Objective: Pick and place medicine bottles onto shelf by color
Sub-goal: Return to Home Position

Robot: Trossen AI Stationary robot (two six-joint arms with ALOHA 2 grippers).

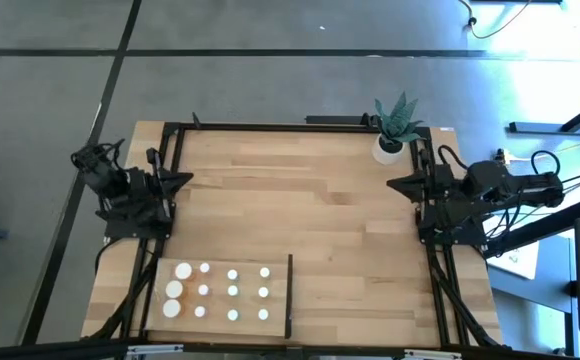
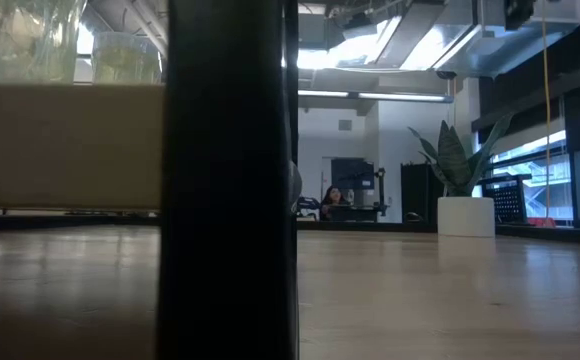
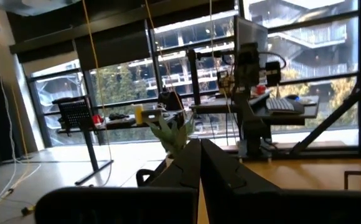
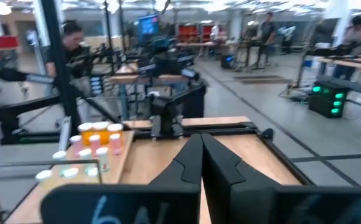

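Several medicine bottles [image 1: 220, 292] with white caps stand in rows on the shelf [image 1: 248, 283], a pale wood panel at the table's near left with a black upright strip [image 1: 290, 295] along its right end. The right wrist view shows orange, pink and green bottles [image 4: 96, 140]. My left gripper [image 1: 188, 180] is shut and holds nothing, drawn back at the table's left edge, far from the shelf. My right gripper [image 1: 390, 184] is shut and holds nothing at the right edge. Each wrist view shows its fingers closed together, the left [image 3: 200, 168] and the right [image 4: 201, 162].
A white pot with a spiky green plant [image 1: 395, 130] stands at the far right corner. In the low view the black strip [image 2: 230, 180] blocks the middle, with the shelf's pale side [image 2: 65, 145] left of it. Bare tabletop [image 1: 300, 200] lies between the arms. People show in the room beyond.
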